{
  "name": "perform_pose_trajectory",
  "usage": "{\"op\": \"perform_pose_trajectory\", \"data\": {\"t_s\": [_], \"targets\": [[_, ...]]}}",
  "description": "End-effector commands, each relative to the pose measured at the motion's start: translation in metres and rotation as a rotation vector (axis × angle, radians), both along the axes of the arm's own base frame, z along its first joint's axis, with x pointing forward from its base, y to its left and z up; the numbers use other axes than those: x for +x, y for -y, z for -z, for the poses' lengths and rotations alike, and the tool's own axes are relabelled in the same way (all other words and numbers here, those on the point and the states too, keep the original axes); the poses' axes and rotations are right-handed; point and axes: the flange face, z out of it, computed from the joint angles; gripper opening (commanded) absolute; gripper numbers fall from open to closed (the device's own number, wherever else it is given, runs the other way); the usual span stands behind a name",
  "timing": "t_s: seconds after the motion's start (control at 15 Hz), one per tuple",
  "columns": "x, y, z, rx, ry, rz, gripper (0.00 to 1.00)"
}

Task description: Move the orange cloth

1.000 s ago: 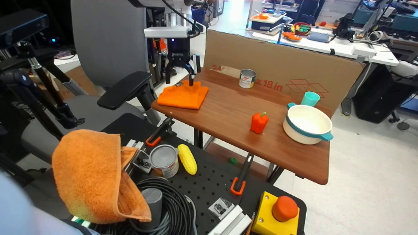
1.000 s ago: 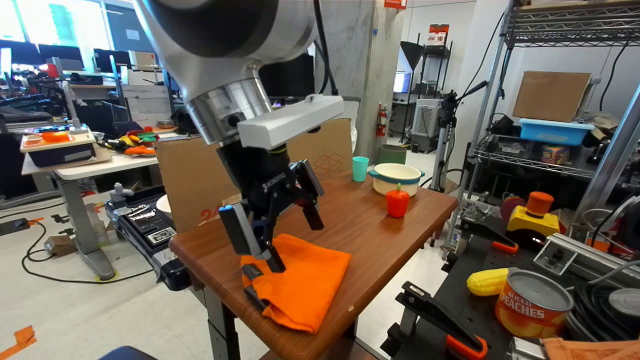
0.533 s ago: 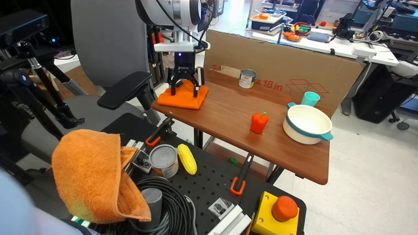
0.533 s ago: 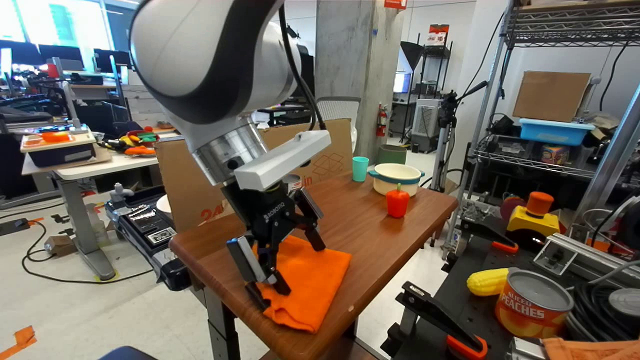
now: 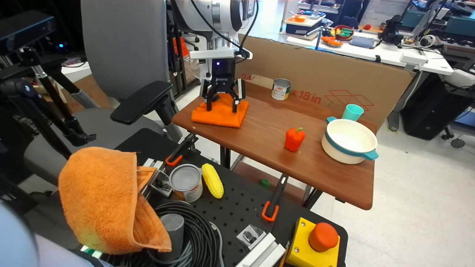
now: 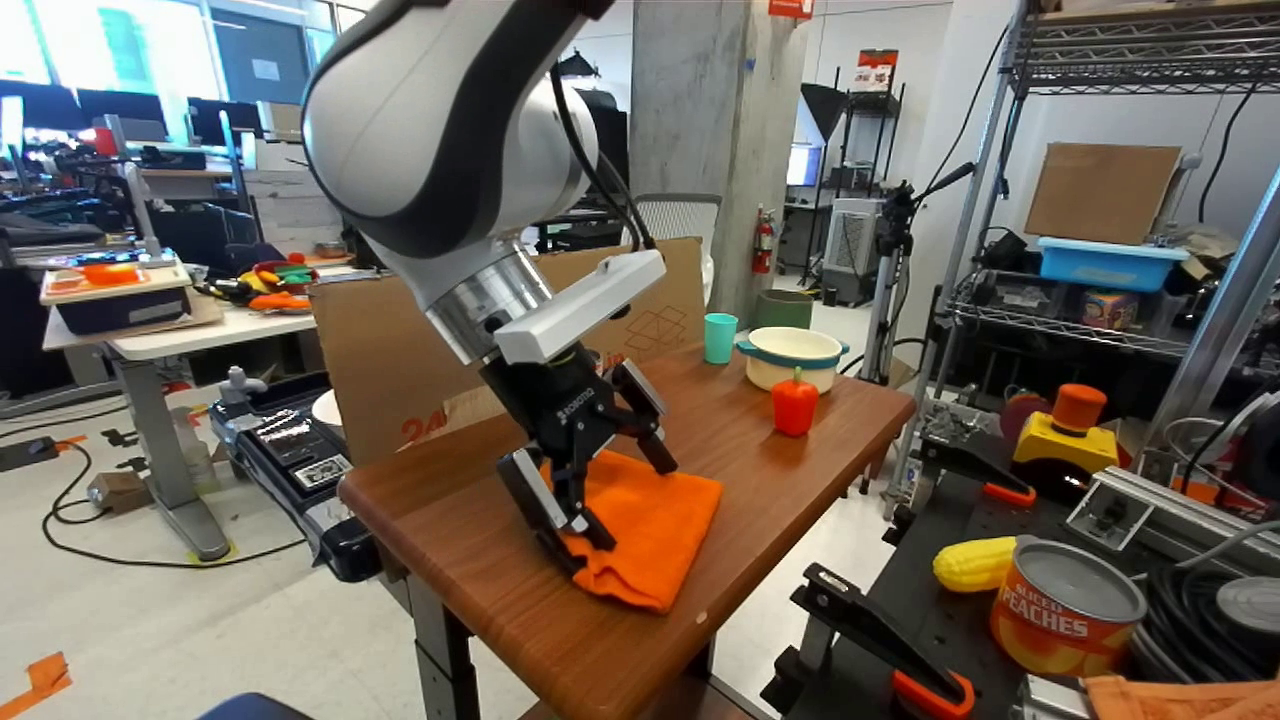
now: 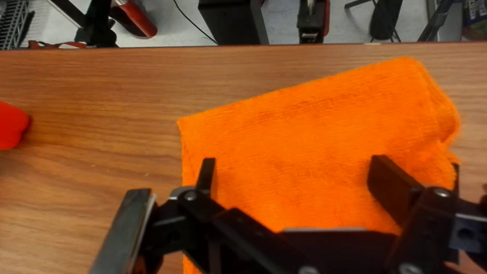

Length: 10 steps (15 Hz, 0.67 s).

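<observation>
You've got the jaws spread wide, fingertips seemingly on the orange cloth that lies folded on the tabletop well apart from the pot, nothing pinched, likely to drag the cloth or gather a fold.

The arm is white-and-black, the tool black.

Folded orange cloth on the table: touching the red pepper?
Apart. The wrist view shows a wide strip of tabletop between the orange cloth and the red pepper.
</observation>
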Motion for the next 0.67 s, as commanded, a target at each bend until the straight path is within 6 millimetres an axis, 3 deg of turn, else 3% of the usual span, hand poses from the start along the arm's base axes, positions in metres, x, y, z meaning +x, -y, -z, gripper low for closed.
{"op": "perform_pose_trajectory", "data": {"t_s": [0.0,0.33,0.47,0.6], "targets": [[0.023,0.051,-0.007,-0.045,0.015,0.072,1.0],[0.046,0.12,-0.01,-0.108,0.058,0.186,1.0],[0.049,0.134,-0.012,-0.12,0.06,0.207,1.0],[0.047,0.135,-0.015,-0.12,0.062,0.202,1.0]]}}
